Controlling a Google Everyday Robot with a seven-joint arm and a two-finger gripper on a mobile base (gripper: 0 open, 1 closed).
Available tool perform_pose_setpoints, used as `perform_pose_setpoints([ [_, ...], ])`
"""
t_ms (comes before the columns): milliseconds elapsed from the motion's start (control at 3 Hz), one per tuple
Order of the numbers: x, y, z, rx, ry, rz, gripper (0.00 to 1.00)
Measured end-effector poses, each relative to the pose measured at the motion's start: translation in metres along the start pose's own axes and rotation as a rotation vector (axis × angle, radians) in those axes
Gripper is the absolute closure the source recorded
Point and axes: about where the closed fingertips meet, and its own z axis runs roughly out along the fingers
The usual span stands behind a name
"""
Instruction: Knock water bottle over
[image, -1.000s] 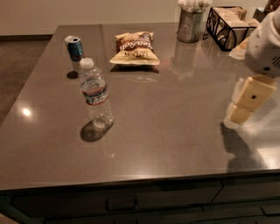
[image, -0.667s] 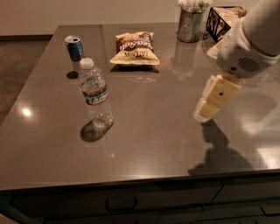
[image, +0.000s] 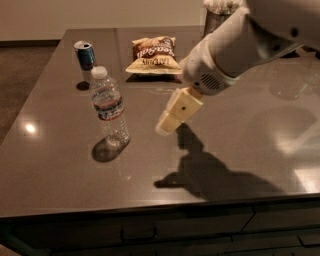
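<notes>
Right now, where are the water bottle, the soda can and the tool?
water bottle (image: 108, 107): camera view, label band.
soda can (image: 85, 55): camera view, blue side.
tool (image: 164, 128): camera view, its tip, near water bottle, not touching.

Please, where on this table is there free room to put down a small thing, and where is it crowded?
Free: the wide front strip of the table below the water bottle, and the right part past the gripper, which hangs right of the bottle. Crowded: the far edge with soda can, chip bag and metal container.
</notes>
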Motion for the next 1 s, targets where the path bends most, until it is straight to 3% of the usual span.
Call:
perform_pose_setpoints([
  [333, -0.039, 0.022, 0.032, -0.075, -0.119, 0.000, 0.00],
  [1000, -0.102, 0.044, 0.057, -0.114, -0.339, 0.000, 0.00],
])
